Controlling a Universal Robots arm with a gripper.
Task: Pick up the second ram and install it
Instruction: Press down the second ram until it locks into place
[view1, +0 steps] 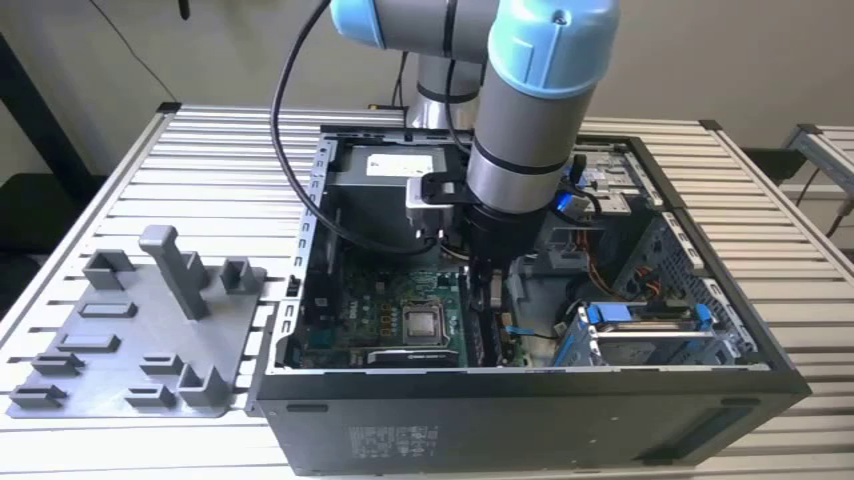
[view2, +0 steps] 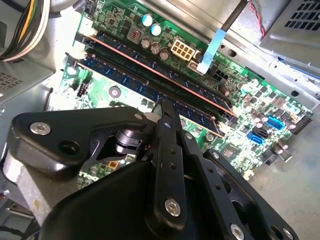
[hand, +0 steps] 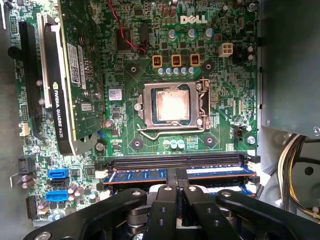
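My gripper (view1: 481, 285) reaches down into the open computer case (view1: 534, 385) over the motherboard. In both wrist views the two black fingers are shut together, and their tips (hand: 176, 172) (view2: 165, 104) rest on the top edge of the second ram (hand: 135, 175) (view2: 115, 75). This long blue-green stick stands on edge in its slot. The fingers sit side by side along the stick's length and do not clamp it. Another memory stick (view2: 150, 61) (hand: 235, 189) stands in the slot beside it.
A processor in its socket (hand: 172, 105) and a graphics card (hand: 65, 85) lie beyond the slots. Wire bundles (view2: 20, 25) and a flat blue cable (view2: 210, 50) are close by. A grey fixture plate (view1: 134, 340) with an upright post (view1: 174, 265) sits at the exterior view's left.
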